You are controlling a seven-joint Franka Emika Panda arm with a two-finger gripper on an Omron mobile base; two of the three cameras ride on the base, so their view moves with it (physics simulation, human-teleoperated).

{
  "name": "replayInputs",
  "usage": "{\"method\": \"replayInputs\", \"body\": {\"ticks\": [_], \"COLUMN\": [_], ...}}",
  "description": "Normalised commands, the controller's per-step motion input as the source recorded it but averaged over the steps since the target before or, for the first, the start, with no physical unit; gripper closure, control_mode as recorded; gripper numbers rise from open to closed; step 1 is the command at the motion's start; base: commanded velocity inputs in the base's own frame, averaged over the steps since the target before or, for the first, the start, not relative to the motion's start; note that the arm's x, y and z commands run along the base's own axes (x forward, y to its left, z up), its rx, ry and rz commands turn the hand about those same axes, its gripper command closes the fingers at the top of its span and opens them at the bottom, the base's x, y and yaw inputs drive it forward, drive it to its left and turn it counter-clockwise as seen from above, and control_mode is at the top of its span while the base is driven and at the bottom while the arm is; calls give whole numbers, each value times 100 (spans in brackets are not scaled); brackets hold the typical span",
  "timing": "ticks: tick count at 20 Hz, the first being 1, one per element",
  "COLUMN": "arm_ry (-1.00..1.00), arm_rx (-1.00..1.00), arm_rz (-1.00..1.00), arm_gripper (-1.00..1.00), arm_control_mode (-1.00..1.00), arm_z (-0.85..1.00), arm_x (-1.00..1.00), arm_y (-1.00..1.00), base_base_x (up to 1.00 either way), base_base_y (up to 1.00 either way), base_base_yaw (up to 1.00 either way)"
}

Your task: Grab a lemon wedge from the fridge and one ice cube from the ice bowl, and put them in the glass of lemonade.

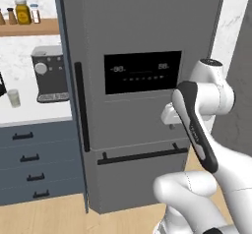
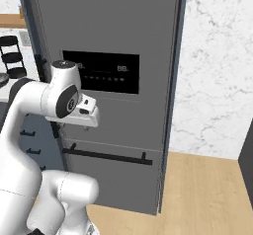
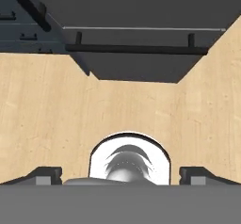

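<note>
The fridge (image 1: 142, 36) fills the middle of the left base view from the top edge almost to the floor, doors shut, with its black display panel (image 1: 142, 72) at centre, a vertical bar handle (image 1: 81, 107) down its left edge and a horizontal bar handle (image 1: 142, 155) low across the bottom drawer. The right base view shows more fully how the fridge's right side ends against a white marble wall (image 2: 217, 71), with bare wooden floor (image 2: 197, 189) open at lower right. The left base view shows the counter at left, with blue-grey drawer cabinets (image 1: 34, 159) below, a coffee machine (image 1: 49, 73) at upper left and a small pale cup (image 1: 14, 98) beside it. A black round rack (image 2: 12, 56) sits at the upper left edge of the right base view.

The hand view looks down at the floor, the fridge's lower drawer and handle across its top. The gripper (image 3: 120, 176) hangs there with its fingertips (image 3: 44, 175) far apart at the bottom corners, nothing between them, well clear of the fridge front.
</note>
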Motion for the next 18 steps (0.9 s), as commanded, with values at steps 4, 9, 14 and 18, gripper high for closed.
{"method": "replayInputs", "body": {"ticks": [4, 9, 14, 18], "arm_ry": [0, 0, 0, 0], "arm_rx": [0, 0, 0, 0], "arm_rz": [0, 0, 0, 0], "arm_gripper": [-100, -100, -100, -100], "arm_control_mode": [100, 100, 100, 100], "arm_z": [0, 0, 0, 0], "arm_x": [0, 0, 0, 0], "arm_y": [0, 0, 0, 0], "base_base_x": [-12, 0, 1, 26], "base_base_y": [72, 76, 94, 100], "base_base_yaw": [0, 0, 0, -1]}}
